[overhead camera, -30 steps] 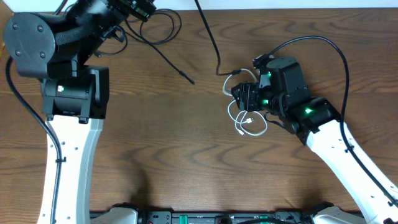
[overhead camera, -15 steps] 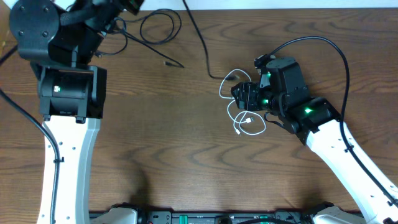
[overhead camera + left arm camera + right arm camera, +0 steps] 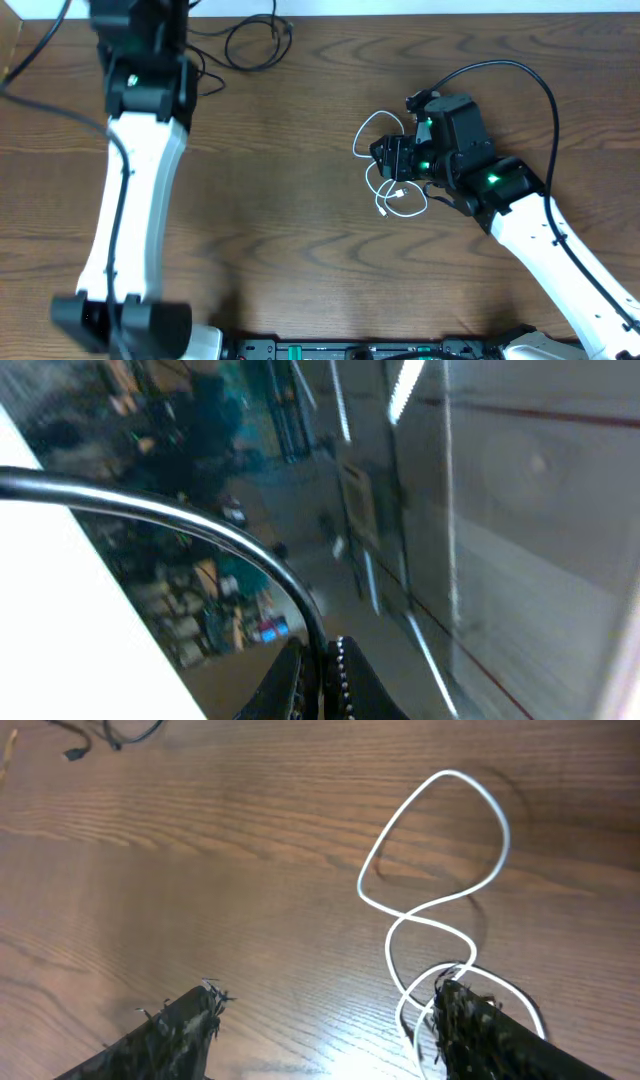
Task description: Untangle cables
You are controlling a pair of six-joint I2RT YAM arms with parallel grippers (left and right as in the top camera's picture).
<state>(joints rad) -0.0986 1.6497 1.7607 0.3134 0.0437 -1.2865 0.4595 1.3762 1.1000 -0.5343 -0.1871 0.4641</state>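
1. Left gripper (image 3: 322, 658): the fingers are closed. A black cable (image 3: 200, 525) is clamped between them and arcs away toward 10 o'clock in the left wrist view. The background of that view is blurred and is not described.

2. Left arm (image 3: 135, 200): in the overhead view it is extended from 7 o'clock to 11 o'clock over the table (image 3: 300, 250). Its gripper is not shown in that view.

3. Black cables (image 3: 252, 67): loose loops are located at 12 o'clock, at the far edge of the table. They are well apart from the white cable.

4. Right gripper (image 3: 328, 992): the fingers are spread wide and nothing is held between them. Bare wood is shown in the gap.

5. White cable (image 3: 397, 923): it is laid on the table at 2 o'clock from the table centre, in several crossing loops. One large loop is extended beyond the fingertips. The lower loops are gathered at the right-hand finger (image 3: 470, 1020). Contact with that finger cannot be confirmed.
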